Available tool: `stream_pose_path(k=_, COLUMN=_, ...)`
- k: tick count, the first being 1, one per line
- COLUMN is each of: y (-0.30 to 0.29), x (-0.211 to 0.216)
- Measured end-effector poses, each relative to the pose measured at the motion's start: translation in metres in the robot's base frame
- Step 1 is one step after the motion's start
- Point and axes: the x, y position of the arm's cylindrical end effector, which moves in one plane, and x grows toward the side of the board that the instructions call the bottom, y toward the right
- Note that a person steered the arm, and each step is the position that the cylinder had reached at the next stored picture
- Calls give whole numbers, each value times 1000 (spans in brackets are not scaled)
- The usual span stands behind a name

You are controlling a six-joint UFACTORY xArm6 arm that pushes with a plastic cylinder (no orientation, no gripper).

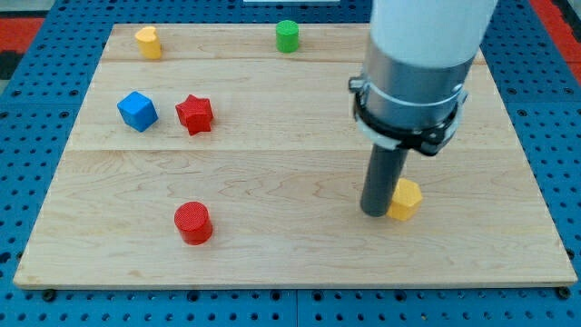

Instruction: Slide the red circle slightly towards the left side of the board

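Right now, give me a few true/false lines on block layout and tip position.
1. My tip is right beside the yellow block at the view's right. True.
2. The red circle sits at the view's top edge. False: it lies near the view's bottom, left of centre.
3. The blue cube is just left of the red star. True.
4. My tip touches the red circle. False: it is far to the circle's right.
5. The green cylinder is near the board's top edge. True.
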Motion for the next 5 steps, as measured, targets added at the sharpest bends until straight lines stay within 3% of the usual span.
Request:
stream_pose_path(k=1, y=25, x=-2)
stream_pose_path(k=2, y=1, x=2)
stream_pose_path(k=4, y=-167, x=2)
stream_pose_path(k=5, y=-249, x=-17)
